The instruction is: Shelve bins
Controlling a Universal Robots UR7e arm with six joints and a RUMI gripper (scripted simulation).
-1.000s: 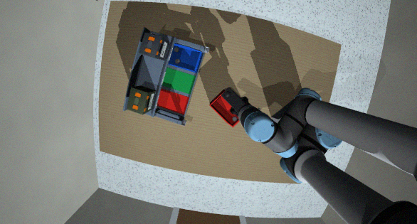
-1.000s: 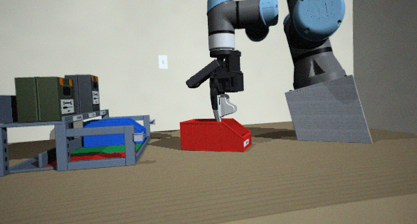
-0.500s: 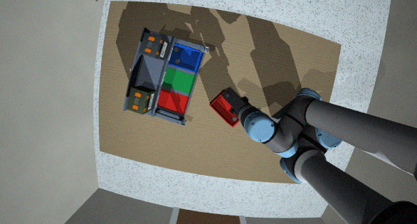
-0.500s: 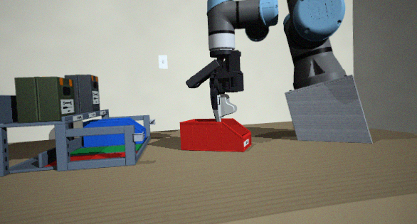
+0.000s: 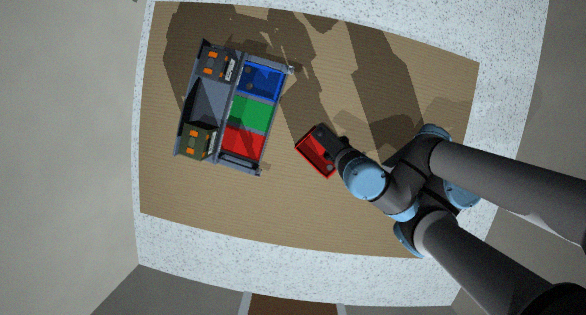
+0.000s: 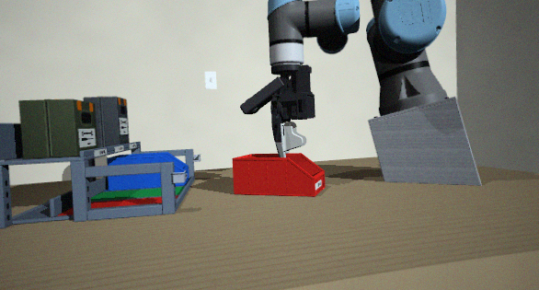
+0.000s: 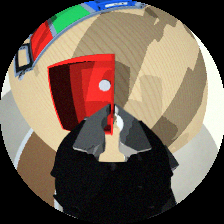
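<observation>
The red bin (image 5: 310, 154) (image 6: 271, 177) (image 7: 90, 102) stands upright on the table, its low labelled front turned away from the shelf. A round part (image 5: 330, 168) (image 7: 104, 85) shows inside it. My gripper (image 6: 281, 155) (image 7: 112, 104) points down and is shut on one wall of this bin; the wall runs between the fingertips. The blue bin (image 5: 267, 88) (image 6: 143, 175) stands on the lower shelf level at one end, with round parts in it. The red mark (image 5: 245, 147) (image 6: 147, 201) (image 7: 42, 40) and the green mark (image 5: 257, 114) (image 6: 138, 194) (image 7: 70, 19) are uncovered.
The grey shelf (image 6: 79, 189) has posts, side rails and a front lip. On its upper board stand an olive box (image 5: 192, 146) (image 6: 34, 129) and a dark grey box (image 5: 209, 74) (image 6: 103, 124). The robot's grey base block (image 6: 423, 147) is at the right in the exterior view.
</observation>
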